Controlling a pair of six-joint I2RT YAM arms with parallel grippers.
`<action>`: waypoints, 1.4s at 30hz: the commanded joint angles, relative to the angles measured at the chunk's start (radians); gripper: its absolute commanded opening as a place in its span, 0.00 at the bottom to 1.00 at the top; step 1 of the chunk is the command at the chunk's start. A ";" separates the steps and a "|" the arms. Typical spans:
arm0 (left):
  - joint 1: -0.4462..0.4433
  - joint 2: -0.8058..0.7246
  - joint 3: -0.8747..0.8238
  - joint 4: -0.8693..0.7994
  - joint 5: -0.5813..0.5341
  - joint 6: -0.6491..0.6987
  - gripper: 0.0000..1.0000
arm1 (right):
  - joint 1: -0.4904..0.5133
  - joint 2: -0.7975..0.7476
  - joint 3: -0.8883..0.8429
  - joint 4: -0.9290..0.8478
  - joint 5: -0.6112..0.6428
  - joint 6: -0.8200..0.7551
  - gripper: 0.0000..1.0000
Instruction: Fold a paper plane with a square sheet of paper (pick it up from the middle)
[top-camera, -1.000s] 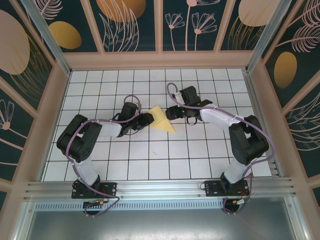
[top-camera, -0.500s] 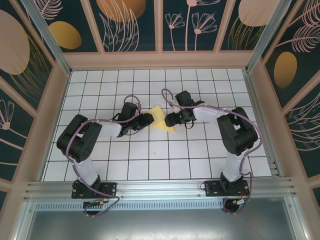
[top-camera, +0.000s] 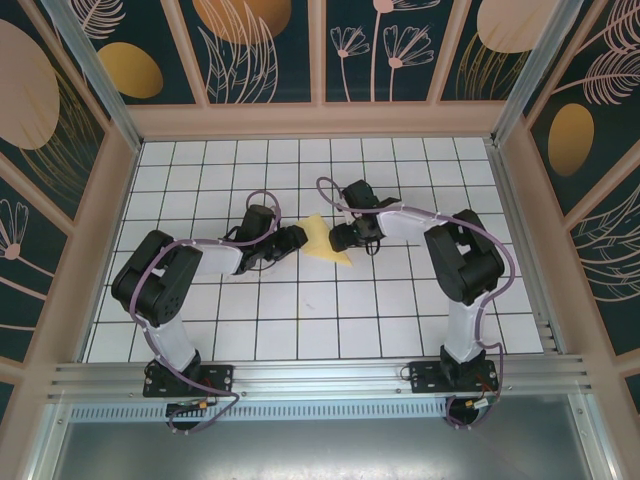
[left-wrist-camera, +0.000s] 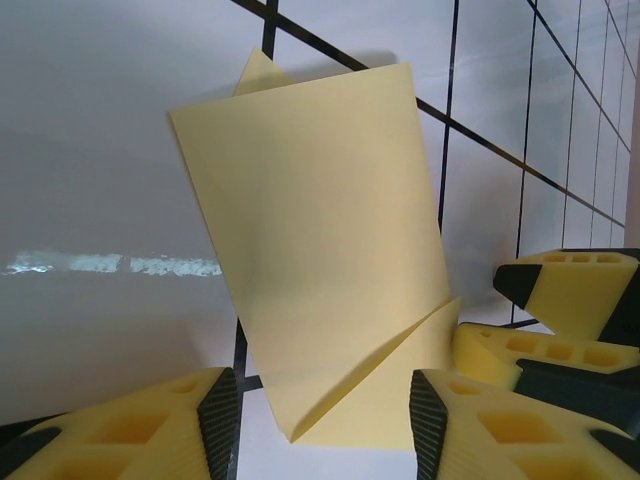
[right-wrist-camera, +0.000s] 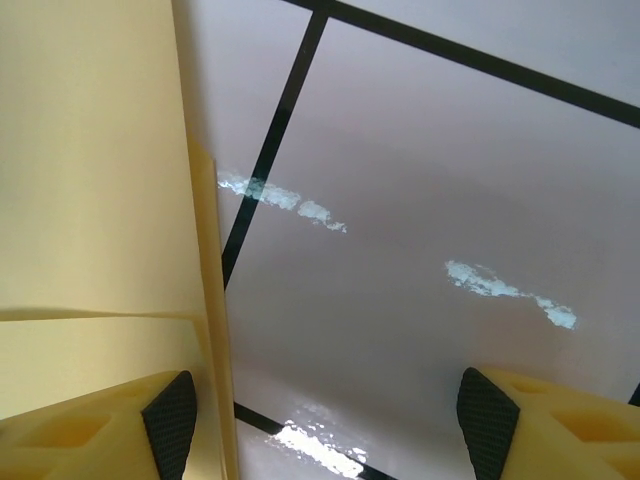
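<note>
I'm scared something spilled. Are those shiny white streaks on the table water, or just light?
Most likely light: right wrist view, the streaks are glare on the glossy table; left wrist view, another streak lies beside the paper, whose shadow is soft; top view, even light.

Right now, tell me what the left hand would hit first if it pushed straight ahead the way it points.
The folded yellow paper: its lower corner sits between the open fingers of the left hand. Depth is unclear, but nothing looks nearer.
</note>
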 joint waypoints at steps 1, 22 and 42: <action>-0.006 -0.019 -0.016 -0.017 -0.003 0.006 0.53 | 0.007 0.040 0.021 -0.041 0.025 0.032 0.74; -0.018 -0.002 0.002 -0.027 0.003 0.006 0.55 | -0.013 -0.122 -0.010 0.094 -0.175 0.158 0.58; -0.019 -0.012 0.000 -0.044 -0.026 0.017 0.55 | -0.105 -0.036 -0.071 0.124 -0.544 -0.006 0.45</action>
